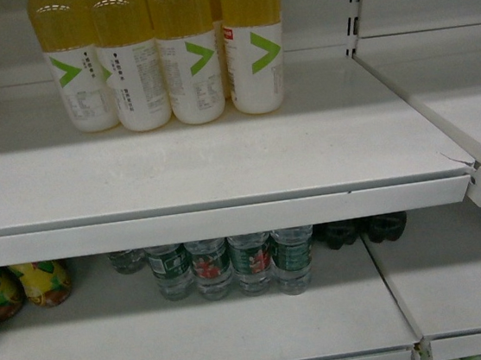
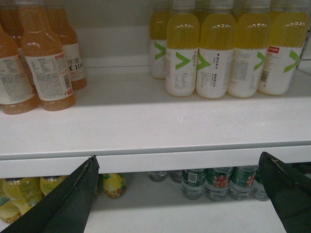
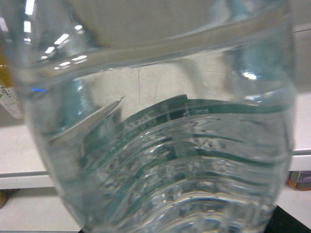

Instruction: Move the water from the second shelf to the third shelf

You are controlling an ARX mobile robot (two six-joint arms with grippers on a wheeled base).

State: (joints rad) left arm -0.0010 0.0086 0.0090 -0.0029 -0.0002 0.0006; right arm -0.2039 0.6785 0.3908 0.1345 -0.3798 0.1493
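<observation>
A water bottle (image 3: 160,136) fills the right wrist view edge to edge, so it is judged held by the right gripper, whose fingers are barely seen; carry step in hand. The left gripper (image 2: 180,194) is spread and empty at the bottom of its frame. Next move judged: placement on the shelf board (image 1: 221,160) in front of the yellow drink bottles (image 1: 161,54).

Orange drink bottle (image 2: 73,58) label: "水溶 C100"; other labels unreadable.
</observation>
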